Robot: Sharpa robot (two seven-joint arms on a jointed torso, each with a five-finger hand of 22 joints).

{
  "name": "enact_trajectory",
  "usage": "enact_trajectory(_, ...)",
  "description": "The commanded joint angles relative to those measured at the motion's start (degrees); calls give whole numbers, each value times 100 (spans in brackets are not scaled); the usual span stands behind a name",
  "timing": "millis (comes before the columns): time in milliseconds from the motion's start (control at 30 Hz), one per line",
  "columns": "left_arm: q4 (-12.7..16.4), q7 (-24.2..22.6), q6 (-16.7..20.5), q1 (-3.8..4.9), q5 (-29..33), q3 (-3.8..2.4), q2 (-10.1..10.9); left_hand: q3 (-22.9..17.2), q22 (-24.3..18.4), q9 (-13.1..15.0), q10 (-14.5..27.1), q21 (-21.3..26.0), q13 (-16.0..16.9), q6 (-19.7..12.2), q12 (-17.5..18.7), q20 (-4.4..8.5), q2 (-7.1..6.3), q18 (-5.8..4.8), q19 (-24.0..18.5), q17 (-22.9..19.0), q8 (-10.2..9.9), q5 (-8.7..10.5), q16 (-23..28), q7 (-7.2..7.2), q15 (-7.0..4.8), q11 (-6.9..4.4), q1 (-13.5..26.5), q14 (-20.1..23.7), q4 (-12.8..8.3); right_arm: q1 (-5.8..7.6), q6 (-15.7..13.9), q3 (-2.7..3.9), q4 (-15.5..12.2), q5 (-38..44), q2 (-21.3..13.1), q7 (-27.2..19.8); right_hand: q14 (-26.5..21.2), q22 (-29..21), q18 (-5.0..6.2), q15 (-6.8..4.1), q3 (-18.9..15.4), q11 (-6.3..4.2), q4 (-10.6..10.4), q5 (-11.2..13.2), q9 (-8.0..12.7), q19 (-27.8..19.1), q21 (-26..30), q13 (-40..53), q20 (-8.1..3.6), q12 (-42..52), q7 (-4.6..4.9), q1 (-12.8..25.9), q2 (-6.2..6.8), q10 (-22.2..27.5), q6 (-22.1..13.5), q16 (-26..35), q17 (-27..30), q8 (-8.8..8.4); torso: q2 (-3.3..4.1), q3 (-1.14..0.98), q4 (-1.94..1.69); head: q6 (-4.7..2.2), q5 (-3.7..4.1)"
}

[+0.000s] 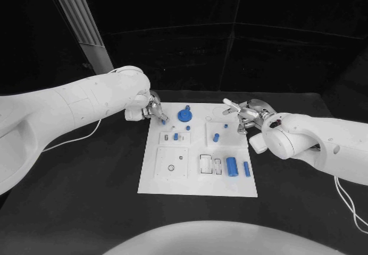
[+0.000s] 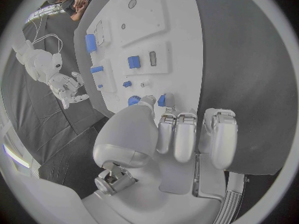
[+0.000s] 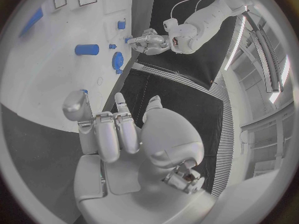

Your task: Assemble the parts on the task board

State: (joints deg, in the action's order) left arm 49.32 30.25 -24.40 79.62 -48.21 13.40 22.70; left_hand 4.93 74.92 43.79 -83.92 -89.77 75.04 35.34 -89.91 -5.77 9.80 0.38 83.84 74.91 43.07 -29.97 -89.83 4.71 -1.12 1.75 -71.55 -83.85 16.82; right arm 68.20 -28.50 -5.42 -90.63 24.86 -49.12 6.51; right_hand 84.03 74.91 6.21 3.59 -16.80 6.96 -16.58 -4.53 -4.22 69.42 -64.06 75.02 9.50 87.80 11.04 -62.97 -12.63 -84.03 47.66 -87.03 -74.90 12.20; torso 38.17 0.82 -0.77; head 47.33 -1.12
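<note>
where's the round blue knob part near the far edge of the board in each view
Head view: the round blue knob stands near the task board's far edge, just beside the left hand.
Left wrist view: it sits by the thumb tip of that hand.
Right wrist view: it lies near the board's edge, close to the left hand.
Shared landmark: the large blue cylinder.

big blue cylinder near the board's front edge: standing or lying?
Lying. The cylinder shows its long side on the board, not a round end.
</note>
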Motion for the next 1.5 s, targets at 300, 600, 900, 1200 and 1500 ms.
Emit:
enact_trajectory(300, -34, -68, -60, 1, -8, -3, -16, 68, 1508, -30, -608, -23, 1496, 64, -9, 38, -82, -38, 616, 1509, -32, 87, -17, 29, -24, -26, 147, -615, 9, 8, 16, 3, -3, 46, 2, 14, 239, 540, 31, -40, -28, -31, -2, -25, 4, 34, -6, 1219, -7, 15, -9, -5, -54, -304, -41, -25, -1077, 43, -1, -1, -4, -9, 1)
enact_trajectory(600, -122, -152, -1, -4, -8, -3, -31, 109, 1508, -37, -608, -23, 1496, 73, -9, 35, -105, -38, 616, 1509, -35, 159, -17, 33, -21, -21, 213, -615, 10, 8, 15, 3, -7, 51, 3, 22, 239, 540, 31, -40, -28, -31, -2, -25, 4, 34, -6, 1219, -7, 15, -9, -5, -54, -304, -41, -25, -1077, 43, 3, -2, -6, -12, -10)
enact_trajectory(900, -120, -164, -19, -4, -8, -3, -34, 112, 1508, -38, -608, -23, 1496, 72, -9, 35, -106, -38, 616, 1509, -37, 166, -17, 33, -20, -21, 218, -615, 8, 8, 12, 3, -6, 52, 2, 25, 239, 540, 31, -40, -27, -31, -2, -26, 4, 34, -2, 1218, -8, 15, -10, -11, -63, -304, -40, -26, -1077, 47, 1, 0, -1, -3, -2)
enact_trajectory(1200, -121, -175, -37, -7, -7, -3, -50, -187, 1508, -46, -608, -23, 1496, 45, -9, 46, -88, -38, 616, 1509, -39, -195, -17, -13, -48, -61, -227, -615, -14, 8, 5, 3, -6, 52, 2, 27, 237, 541, 32, -40, -26, -31, -2, -27, 4, 35, -1, 1216, -8, 14, -10, -16, -70, -302, -40, -25, -1074, 48, 2, -2, -7, 13, 6)
enact_trajectory(1500, -108, -249, 39, -10, -7, -3, -46, -1124, 1508, -2, -608, -23, 1496, 3, -9, 80, -256, -38, 616, 1509, 29, -222, -17, 8, -78, -45, -996, -615, -39, 8, 0, 3, -3, 53, -1, 33, 238, 542, 31, -41, -24, -31, -1, -27, 4, 36, -2, 1217, -8, 15, -10, -20, -77, -303, -41, -26, -1075, 49, 0, 1, -7, 8, 13)
